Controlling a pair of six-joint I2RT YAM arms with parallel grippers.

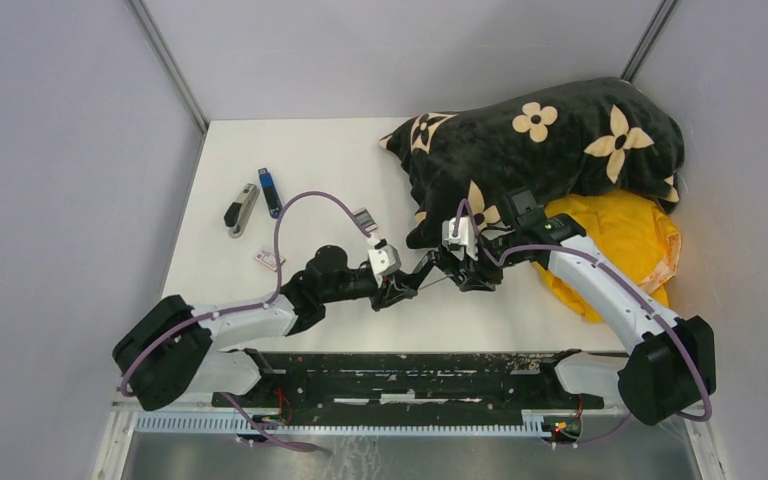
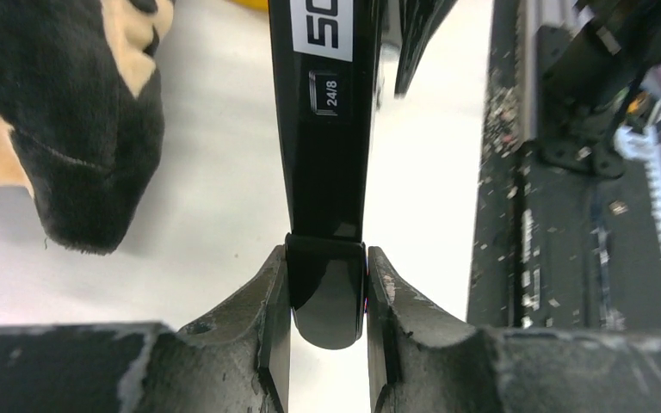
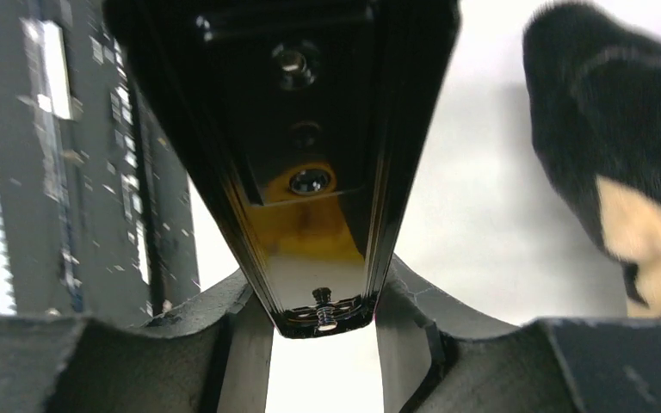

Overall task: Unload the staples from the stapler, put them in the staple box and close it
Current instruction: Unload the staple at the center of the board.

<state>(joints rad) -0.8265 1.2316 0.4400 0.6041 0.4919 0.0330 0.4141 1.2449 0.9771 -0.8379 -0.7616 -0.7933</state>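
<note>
Two spare staplers [image 1: 241,210] far left; floral blanket [image 1: 550,150] crowds right gripper [image 1: 460,278]. We see both grippers clamping black stapler [image 2: 323,129] ends; staples [image 1: 364,217] lie on table [image 1: 340,160] just behind left gripper [image 1: 397,292].

Three in all: black stapler [image 2: 320,172], grey stapler [image 1: 241,210], blue stapler [image 1: 270,192]. One small box [image 1: 268,260], one flowered blanket [image 1: 550,140], one yellow cloth [image 1: 620,235].

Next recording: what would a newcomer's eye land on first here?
Two arms meet above the near edge of the table, the left gripper and right gripper each clamped on one end of a black stapler. Behind them at the far right, a black flowered blanket lies heaped on a yellow cloth.
</note>
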